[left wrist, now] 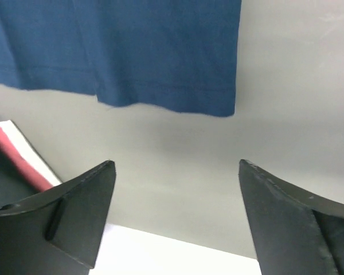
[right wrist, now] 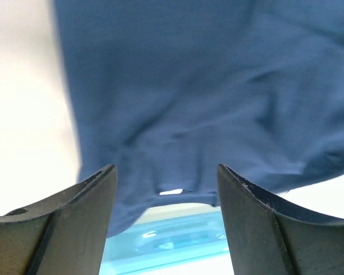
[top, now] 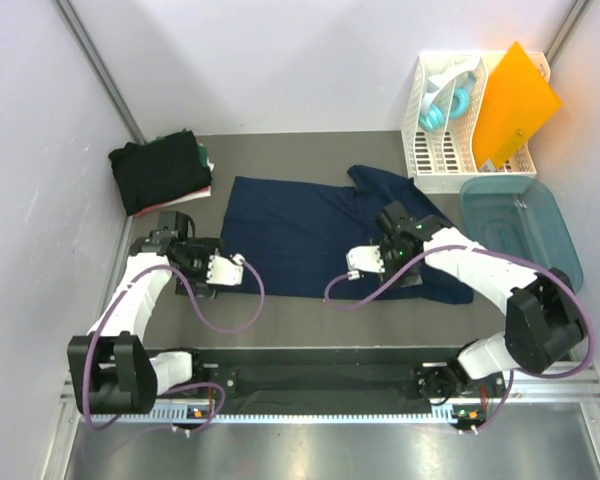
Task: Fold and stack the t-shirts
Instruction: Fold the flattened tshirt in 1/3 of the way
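The navy t-shirt (top: 300,240) lay spread flat mid-desk (top: 280,155), its left hem just beside the left gripper (left wrist: 176,163), whose jaws stood wide over bare desk with nothing between them. The right gripper (right wrist: 166,167) hovered over the shirt's right side, jaws parted, holding nothing. The folded dark t-shirts (top: 160,172) sat at the far left corner, and a teal tub (top: 525,225) crowded the right edge.

1. Navy shirt (top: 310,235): soft matt cloth, fine knit, creased (stitched hem shows in the left wrist view).
2. Dark shirts (top: 160,170): matt cloth.
3. Bench (top: 280,150): smooth, matt grey.
4. Tub (top: 500,190): glossy, see-through teal plastic.
5. Rack (top: 440,165): smooth white plastic.
6. Orange sheet (top: 515,105): smooth, stiff-looking, faint sheen.
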You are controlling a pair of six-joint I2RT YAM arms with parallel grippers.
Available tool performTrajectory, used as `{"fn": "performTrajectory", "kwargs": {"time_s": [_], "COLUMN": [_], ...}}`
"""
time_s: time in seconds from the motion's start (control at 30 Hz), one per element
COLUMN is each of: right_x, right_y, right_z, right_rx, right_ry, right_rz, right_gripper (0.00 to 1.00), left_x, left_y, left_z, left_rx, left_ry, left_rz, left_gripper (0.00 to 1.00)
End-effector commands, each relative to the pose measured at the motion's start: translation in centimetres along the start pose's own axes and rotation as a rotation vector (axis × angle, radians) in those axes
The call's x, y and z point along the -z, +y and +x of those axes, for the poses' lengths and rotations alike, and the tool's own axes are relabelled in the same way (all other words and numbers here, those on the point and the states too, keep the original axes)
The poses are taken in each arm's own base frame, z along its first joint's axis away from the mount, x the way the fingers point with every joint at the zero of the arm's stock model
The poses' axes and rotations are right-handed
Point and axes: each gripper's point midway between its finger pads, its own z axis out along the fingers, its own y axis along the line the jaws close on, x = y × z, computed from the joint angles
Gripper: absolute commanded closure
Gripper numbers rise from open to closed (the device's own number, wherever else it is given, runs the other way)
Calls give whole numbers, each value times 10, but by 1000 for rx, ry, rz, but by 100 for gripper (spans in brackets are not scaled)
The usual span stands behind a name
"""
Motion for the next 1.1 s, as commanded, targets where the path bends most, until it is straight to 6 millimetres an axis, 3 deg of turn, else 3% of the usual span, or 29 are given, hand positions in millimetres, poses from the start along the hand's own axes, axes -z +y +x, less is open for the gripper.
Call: {"fn": "performTrajectory", "kwargs": {"time_s": [0.0,0.2,0.27,0.37,0.53,0.8,1.07], "right_x": [12,19,27,33,24,29,29], "right_y": [-35,-97,-123,-143,-150,-170,-179], "right_z": [-14,-7,-6,-6,1,0,-2], "right_rx": [-51,-139,-201,-259,-247,-242,-234], "right_ry": [-54,-42,-57,-82,-39,-29,-33], "right_rz": [118,262,318,362,391,435,441], "right_gripper": [30,30,30,30,30,30,31], "left_x": [-10,-30,-34,-35,-44,-66,-87], "left_y": [-11,-40,-40,-39,-46,-46,-32], "left_z": [-16,-24,-24,-26,-26,-28,-21], "left_rx": [-46,-152,-148,-135,-140,-136,-91], "left_ry": [-112,-173,-179,-193,-208,-214,-176], "left_rz": [49,153,163,175,192,205,201], "left_gripper": [5,1,1,1,1,2,15]}}
